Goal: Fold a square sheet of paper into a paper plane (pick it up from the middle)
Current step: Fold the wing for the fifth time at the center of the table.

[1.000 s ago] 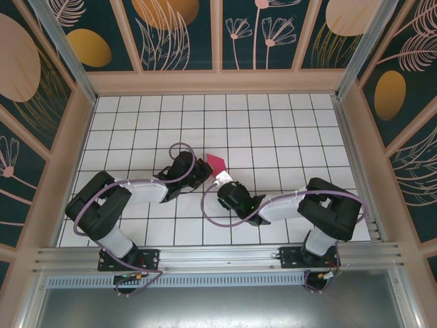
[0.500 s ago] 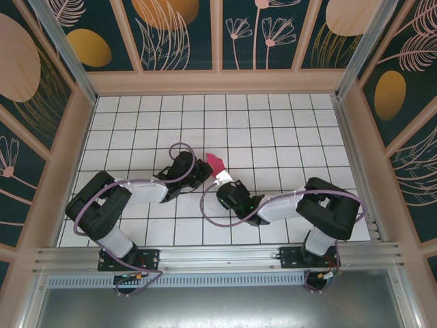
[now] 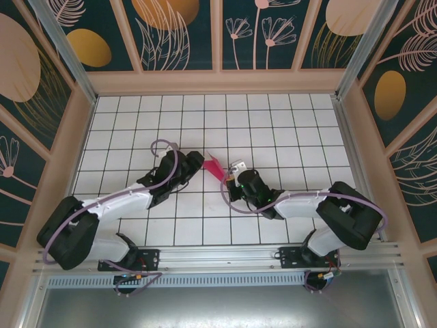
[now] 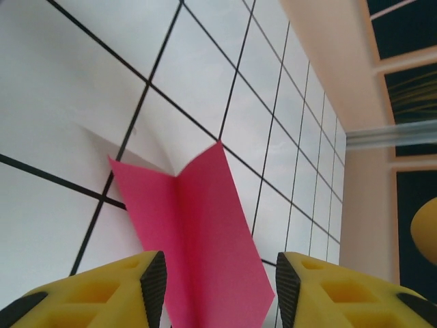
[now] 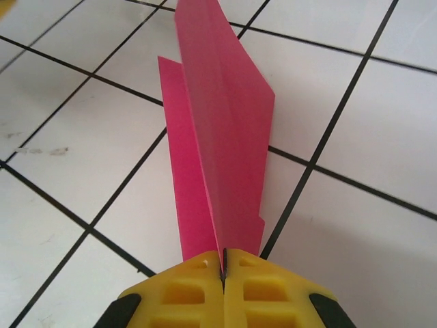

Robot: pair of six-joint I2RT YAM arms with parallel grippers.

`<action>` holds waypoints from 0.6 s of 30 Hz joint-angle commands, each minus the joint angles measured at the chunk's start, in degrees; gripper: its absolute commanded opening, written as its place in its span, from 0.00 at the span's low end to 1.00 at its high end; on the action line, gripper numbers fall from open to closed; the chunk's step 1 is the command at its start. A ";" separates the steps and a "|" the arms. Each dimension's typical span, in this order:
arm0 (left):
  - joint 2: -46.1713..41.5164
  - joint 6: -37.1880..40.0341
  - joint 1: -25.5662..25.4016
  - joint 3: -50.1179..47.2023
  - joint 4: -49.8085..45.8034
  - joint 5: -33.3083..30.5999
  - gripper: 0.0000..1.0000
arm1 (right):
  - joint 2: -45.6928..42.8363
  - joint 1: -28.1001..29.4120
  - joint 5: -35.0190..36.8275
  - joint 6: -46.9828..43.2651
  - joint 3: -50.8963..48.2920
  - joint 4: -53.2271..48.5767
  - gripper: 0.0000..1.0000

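White grid table (image 3: 273, 123), near its centre: left gripper (image 4: 218, 273) has just spread its fingers off the paper plane (image 5: 218, 137), now pinched at the keel by the clenched right gripper (image 5: 223, 263) alone, so folding looks about finished.

The left gripper (image 4: 216, 281), yellow fingers (image 4: 95, 294) parted (creased paper plane (image 4: 198, 225) between them), hangs over a white gridded table (image 4: 68, 82)

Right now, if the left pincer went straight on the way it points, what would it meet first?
The paper plane, right ahead between the open jaws of the left pincer; depth beyond it is unclear.
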 commanded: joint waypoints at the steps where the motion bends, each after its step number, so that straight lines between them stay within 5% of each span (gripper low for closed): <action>1: -1.15 0.59 0.32 -1.60 -2.94 -4.22 0.48 | -1.31 -1.87 -10.20 4.46 -1.77 4.55 0.00; 18: 4.56 1.12 0.38 0.34 -0.19 1.65 0.44 | 5.11 -6.61 -22.59 8.52 0.54 1.99 0.00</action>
